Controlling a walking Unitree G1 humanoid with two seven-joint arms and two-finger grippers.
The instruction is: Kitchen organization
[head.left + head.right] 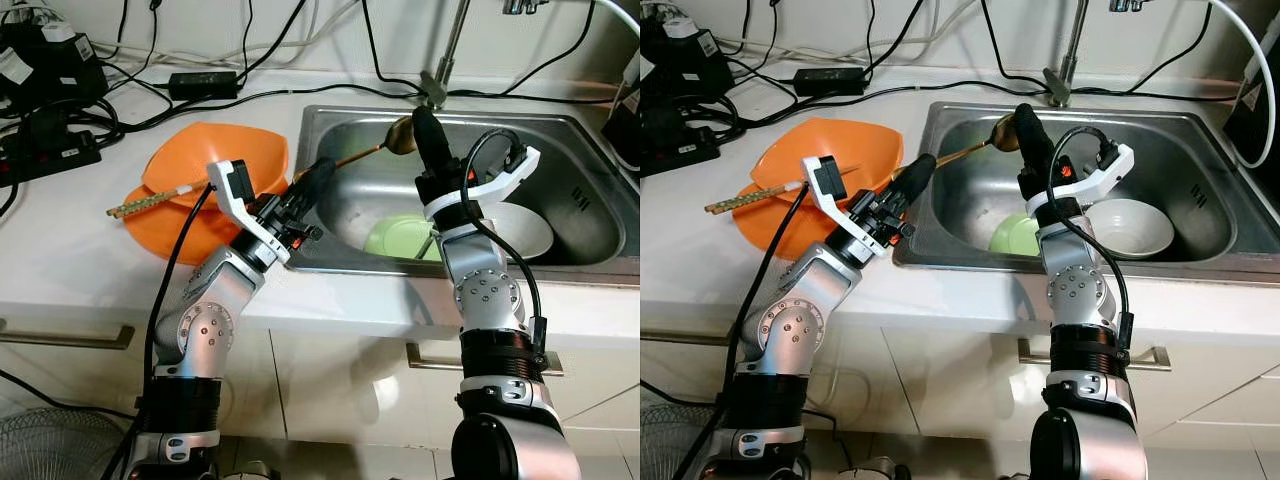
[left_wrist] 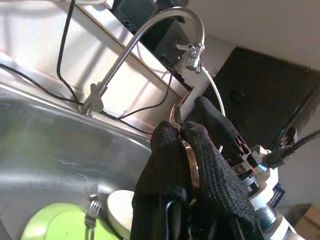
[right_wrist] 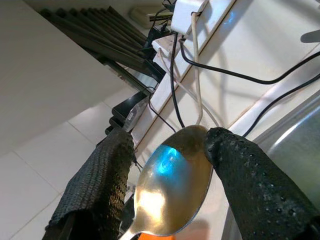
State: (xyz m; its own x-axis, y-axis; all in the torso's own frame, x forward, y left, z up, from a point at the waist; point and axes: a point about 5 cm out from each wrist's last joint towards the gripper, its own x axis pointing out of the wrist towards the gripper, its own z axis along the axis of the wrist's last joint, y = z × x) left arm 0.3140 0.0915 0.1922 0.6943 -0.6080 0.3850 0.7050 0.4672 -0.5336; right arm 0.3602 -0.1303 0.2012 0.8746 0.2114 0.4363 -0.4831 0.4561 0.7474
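Note:
A gold spoon (image 1: 398, 138) hangs in the air over the steel sink (image 1: 580, 190), its handle running left to my left gripper (image 1: 318, 172). That gripper is shut on the handle, which shows as a gold strip (image 2: 193, 167) between its fingers in the left wrist view. My right gripper (image 1: 426, 125) is raised over the sink at the spoon's bowl. In the right wrist view the spoon's bowl (image 3: 172, 185) lies between its spread fingers (image 3: 100, 180), close to one of them. The gripper is open.
A green plate (image 1: 398, 238) with a fork (image 2: 92, 210) on it and a white bowl (image 1: 522, 228) lie in the sink. Orange plates (image 1: 215, 155) with chopsticks (image 1: 150, 202) sit on the counter to the left. Cables and power strips (image 1: 45, 150) crowd the back left. A faucet (image 1: 440, 70) stands behind the sink.

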